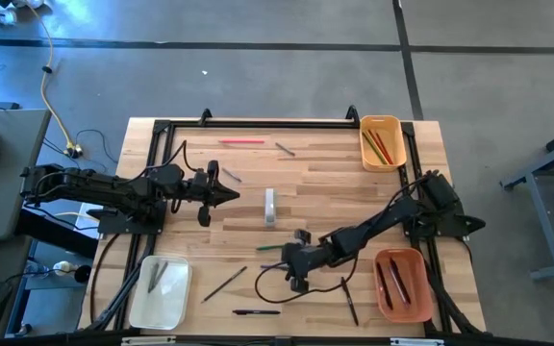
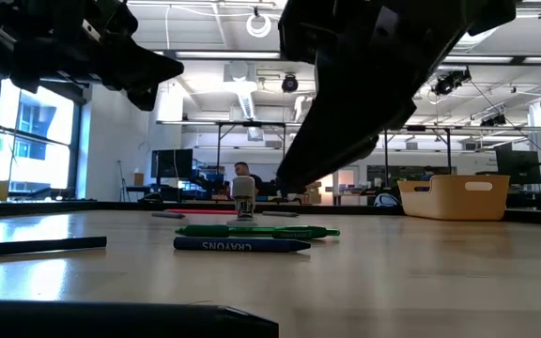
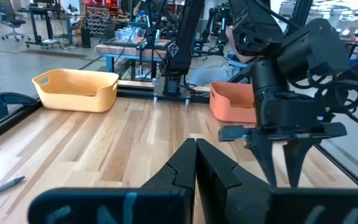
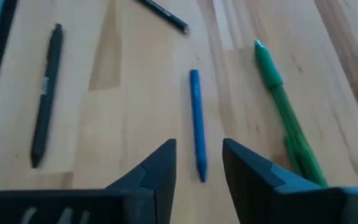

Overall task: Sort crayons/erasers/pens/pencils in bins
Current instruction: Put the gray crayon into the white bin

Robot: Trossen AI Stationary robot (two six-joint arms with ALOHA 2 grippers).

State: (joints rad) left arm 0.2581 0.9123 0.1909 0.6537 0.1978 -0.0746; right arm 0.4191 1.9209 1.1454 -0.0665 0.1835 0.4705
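A blue crayon (image 4: 196,118) lies flat on the wooden table, marked CRAYONS in the low view (image 2: 242,245). My right gripper (image 4: 197,152) is open and slants down over it, one finger on either side of the crayon's near end without touching it. In the high view my right gripper (image 1: 294,272) is at the table's near middle. A green pen (image 4: 284,112) lies beside the crayon, and a black pen (image 4: 45,93) on its other side. My left gripper (image 3: 196,155) is shut and empty, held level above the table's left middle (image 1: 229,197).
A yellow bin (image 1: 383,142) with pencils stands at the far right, an orange bin (image 1: 402,284) with dark sticks at the near right, a white bin (image 1: 159,291) at the near left. A white eraser (image 1: 270,207), a red pencil (image 1: 241,141) and other loose sticks lie scattered.
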